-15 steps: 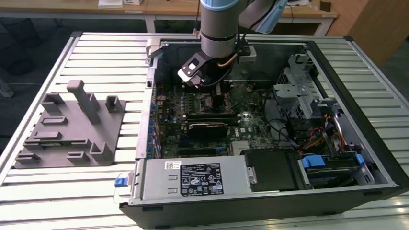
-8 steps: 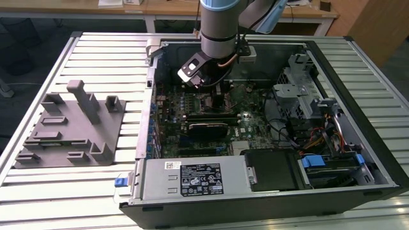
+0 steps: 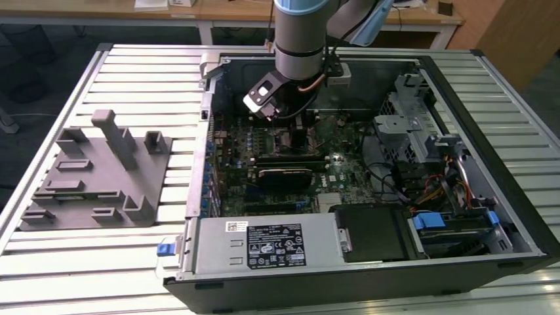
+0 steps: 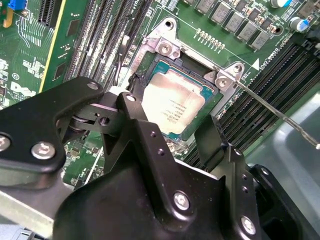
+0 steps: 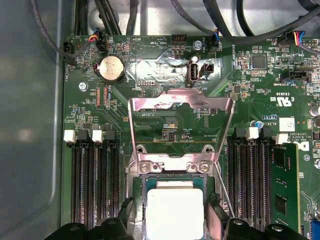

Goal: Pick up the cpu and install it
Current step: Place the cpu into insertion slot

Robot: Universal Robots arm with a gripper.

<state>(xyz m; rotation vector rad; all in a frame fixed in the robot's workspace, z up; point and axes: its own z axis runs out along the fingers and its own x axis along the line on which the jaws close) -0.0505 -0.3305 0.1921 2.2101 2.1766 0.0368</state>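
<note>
Down inside the computer case (image 3: 516,216), the cpu (image 4: 172,102) lies flat in its socket (image 4: 150,65) on the motherboard (image 5: 250,90), with the metal load plate (image 5: 180,107) swung up. The gripper (image 4: 170,119) hangs right over it with its fingers (image 4: 131,102) spread apart, one on each side of the chip, gripping nothing that I can see.

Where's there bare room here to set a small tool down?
Bare slatted table lies between the grey tray and the near edge, and behind the tray, all at the exterior view's left of the computer case. Inside the case it is crowded: the pincer is at the cpu among cables and slots.
</note>
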